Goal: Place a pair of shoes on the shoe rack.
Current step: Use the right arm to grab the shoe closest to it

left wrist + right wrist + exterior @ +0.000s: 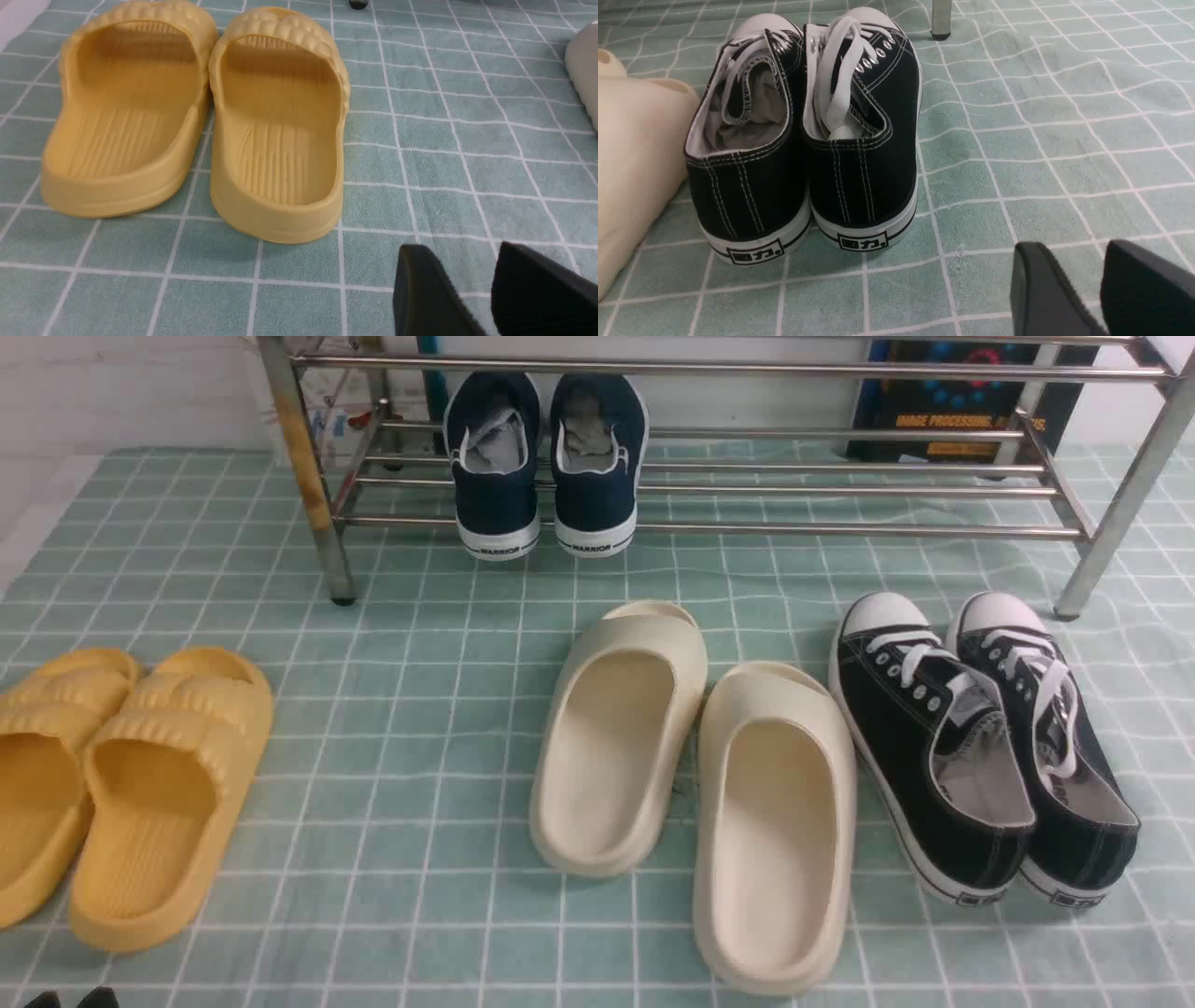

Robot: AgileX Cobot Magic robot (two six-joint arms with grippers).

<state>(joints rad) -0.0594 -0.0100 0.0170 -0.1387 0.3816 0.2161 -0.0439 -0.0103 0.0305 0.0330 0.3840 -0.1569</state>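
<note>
- Could clip the low, wide rack of shiny silver metal tubes (794, 529) by carrying the shoes in too low, or catch its angled right leg (1116, 532) by swinging wide.
- Could knock the navy laceless sneakers marked WARRIOR (499, 513) off the lower shelf by drifting too far left during placement.
- Look for the black canvas lace-up sneakers with white rubber toe caps (934, 737) on the green checked cloth, in front of the rack, near its right leg — heels towards the robot, side by side and touching. Could grab only one, or skew the pair, through an off-centre approach.
- Could shove the nearer cream moulded slipper (780, 840), lying right beside the left sneaker, by coming down wide.
- See the right gripper (1073, 252) parted partway, holding nothing; likewise the left gripper (460, 256). Might need wider jaws to straddle a heel.
- Could snag the loose white laces (843, 79) — or pinch lace alone — by reaching too far forward.
</note>
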